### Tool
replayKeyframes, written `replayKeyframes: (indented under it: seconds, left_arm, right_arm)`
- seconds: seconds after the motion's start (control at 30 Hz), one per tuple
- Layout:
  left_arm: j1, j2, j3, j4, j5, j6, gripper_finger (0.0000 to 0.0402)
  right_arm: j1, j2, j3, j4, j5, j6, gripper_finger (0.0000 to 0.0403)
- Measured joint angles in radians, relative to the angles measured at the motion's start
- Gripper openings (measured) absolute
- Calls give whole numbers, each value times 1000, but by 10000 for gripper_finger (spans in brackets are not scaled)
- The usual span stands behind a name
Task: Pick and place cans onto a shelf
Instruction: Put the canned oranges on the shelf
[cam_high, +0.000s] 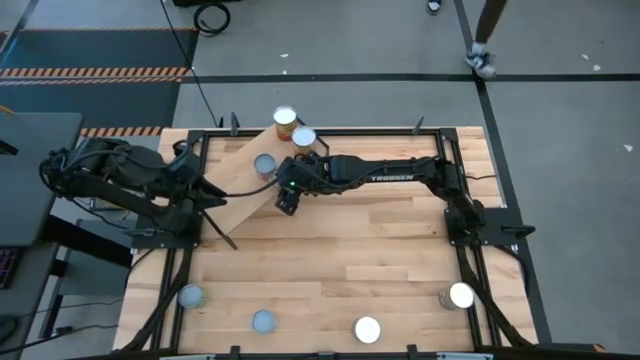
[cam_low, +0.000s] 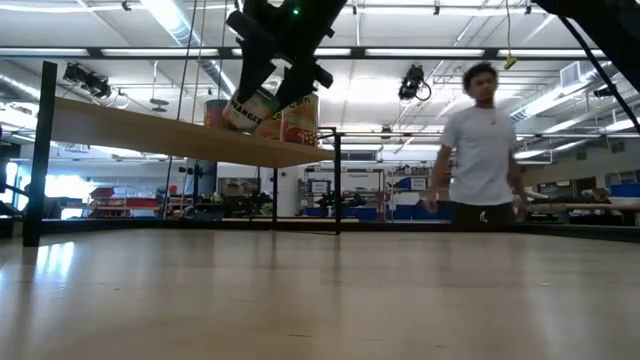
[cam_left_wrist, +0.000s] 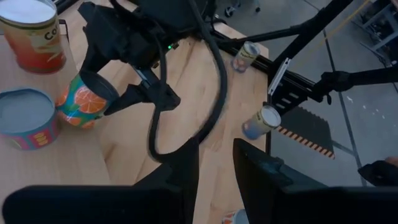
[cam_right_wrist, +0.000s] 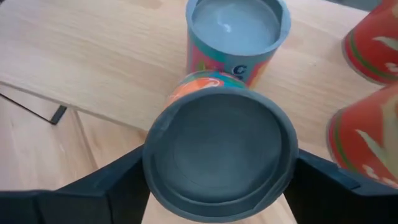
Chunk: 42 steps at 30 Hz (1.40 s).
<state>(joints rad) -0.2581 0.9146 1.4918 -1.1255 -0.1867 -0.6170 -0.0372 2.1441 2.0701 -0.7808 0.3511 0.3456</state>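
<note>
Along the near edge of your large light-wood tabletop (cam_high: 340, 250) stand four small cylindrical tins: a greenish one (cam_high: 191, 296) by the near left corner, a grey-topped one (cam_high: 263, 321) beside it, a bright silver-topped one (cam_high: 367, 329) right of centre, and another silver-topped one (cam_high: 459, 295) by the near right corner, against the black rail.

Farther back, your right arm reaches across the table from its base on the right edge. Its right gripper (cam_high: 290, 196) hovers just off the near edge of the tilted light-wood shelf plank (cam_high: 240, 170). Its jaws pinch a tin with a dark grey round end and an orange and teal label (cam_right_wrist: 219, 155), held tipped on its side; the two dark fingers press on either flank of it. In the low view this held tin hangs tilted just above the plank's top surface.

Just beyond it, upright on the plank, stands a teal and pink tin with a pale grey top (cam_right_wrist: 236, 34). Near the plank's far corner stand two orange-red tins with silver tops (cam_high: 294, 130), just beside one another.

Your left arm waits at the table's left edge, its left gripper (cam_high: 212, 196) over the plank's left end, jaws slightly spread and holding nothing.

Beyond the table, a person in a white shirt (cam_low: 482, 150) stands in the room.
</note>
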Motion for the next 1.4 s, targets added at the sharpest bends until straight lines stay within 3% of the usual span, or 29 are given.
replayKeyframes:
  seconds: [0.13,0.37,0.6,0.8,1.1,1.4]
  left_arm:
    - [0,0,0,0,0,0,105]
    - [0,0,0,-1,15,1,105]
    - [0,0,0,-1,15,3,105]
    - [0,0,0,-1,15,22,105]
    - [-2,0,0,-1,16,31,105]
    - [-2,-1,0,5,16,33,105]
  right_arm:
    - [-4,0,-34,40,-6,3,342]
    - [-4,-1,-34,82,0,3,344]
    - [-15,-1,-34,133,0,18,320]
    - [-15,10,-44,297,-3,-13,309]
    - [6,67,-48,332,-70,-7,283]
    - [-7,116,-49,437,-21,-62,256]
